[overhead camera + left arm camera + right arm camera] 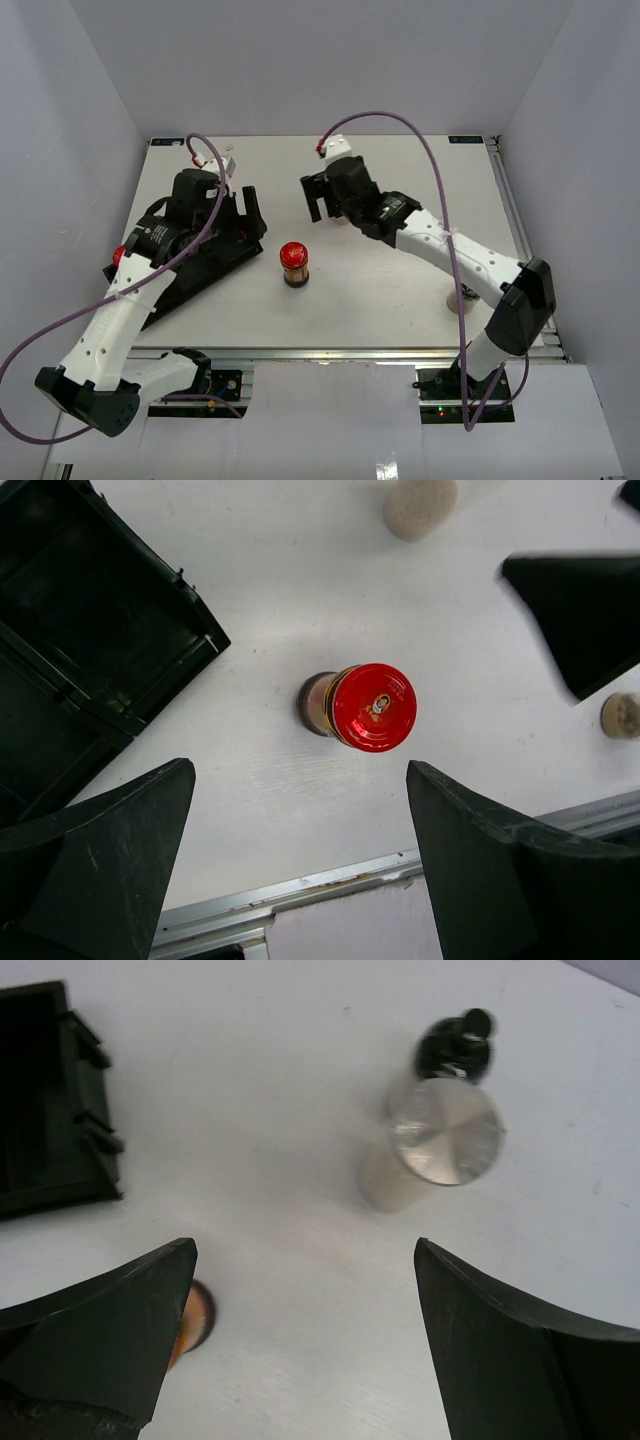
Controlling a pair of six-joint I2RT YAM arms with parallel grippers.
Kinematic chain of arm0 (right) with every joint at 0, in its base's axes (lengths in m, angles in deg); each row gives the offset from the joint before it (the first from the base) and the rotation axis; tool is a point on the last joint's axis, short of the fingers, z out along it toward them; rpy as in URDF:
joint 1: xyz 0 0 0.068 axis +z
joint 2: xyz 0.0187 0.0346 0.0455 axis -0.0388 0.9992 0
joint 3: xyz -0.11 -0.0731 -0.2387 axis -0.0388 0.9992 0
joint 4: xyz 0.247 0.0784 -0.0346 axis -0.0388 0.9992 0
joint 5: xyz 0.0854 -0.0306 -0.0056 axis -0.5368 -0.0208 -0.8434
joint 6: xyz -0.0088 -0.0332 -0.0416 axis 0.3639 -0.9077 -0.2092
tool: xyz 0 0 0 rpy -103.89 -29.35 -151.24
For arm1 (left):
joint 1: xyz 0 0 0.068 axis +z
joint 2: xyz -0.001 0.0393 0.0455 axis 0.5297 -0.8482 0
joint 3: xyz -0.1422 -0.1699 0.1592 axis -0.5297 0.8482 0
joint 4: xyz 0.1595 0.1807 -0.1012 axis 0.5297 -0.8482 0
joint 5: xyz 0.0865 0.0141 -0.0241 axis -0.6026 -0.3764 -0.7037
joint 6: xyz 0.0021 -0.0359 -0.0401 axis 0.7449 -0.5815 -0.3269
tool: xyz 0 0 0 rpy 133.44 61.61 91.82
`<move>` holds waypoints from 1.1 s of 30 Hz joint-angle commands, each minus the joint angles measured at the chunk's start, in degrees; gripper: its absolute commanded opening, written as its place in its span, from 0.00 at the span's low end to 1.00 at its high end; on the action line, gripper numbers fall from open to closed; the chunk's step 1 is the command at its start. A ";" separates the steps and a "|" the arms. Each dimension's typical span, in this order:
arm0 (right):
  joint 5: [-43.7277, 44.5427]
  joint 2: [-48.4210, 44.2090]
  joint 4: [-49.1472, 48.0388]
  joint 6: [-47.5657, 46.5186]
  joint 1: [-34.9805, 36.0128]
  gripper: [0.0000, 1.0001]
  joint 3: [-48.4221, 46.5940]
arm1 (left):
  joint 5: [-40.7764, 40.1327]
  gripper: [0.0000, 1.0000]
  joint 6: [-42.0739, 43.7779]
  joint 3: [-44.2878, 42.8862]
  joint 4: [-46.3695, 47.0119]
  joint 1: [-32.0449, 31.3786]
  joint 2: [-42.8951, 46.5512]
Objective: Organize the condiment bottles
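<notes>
A red-capped jar (294, 262) with brown contents stands upright on the white table; in the left wrist view it (370, 707) is ahead of my open, empty left gripper (300, 810). That gripper (252, 215) hovers at the black tray's right end. My right gripper (318, 196) is open and empty at the table's middle back. In the right wrist view it (305, 1260) is above a silver-capped jar (440, 1135) with a black-capped jar (455, 1045) behind it. A brown jar (197, 1315) is half hidden by its left finger.
The black compartmented tray (205, 265) lies slanted at the left; a red cap (120, 255) shows at its left end. A pale jar (458, 298) stands at the right, partly behind the right arm. The table's metal front rail (300, 890) is close below.
</notes>
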 commanded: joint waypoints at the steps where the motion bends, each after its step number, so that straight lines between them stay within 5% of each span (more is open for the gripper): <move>1: -0.63 -8.32 1.88 1.25 -8.25 0.95 4.23 | 5.36 0.98 0.87 2.40 3.72 -0.19 -1.32; 12: -5.16 -23.83 -0.63 0.20 -18.59 0.94 17.25 | -2.46 0.98 -3.21 6.10 8.76 -11.41 -10.87; 33: -7.05 -31.82 -2.76 -0.68 -19.27 0.93 23.06 | -3.47 0.98 -4.52 9.59 14.90 -14.02 -20.67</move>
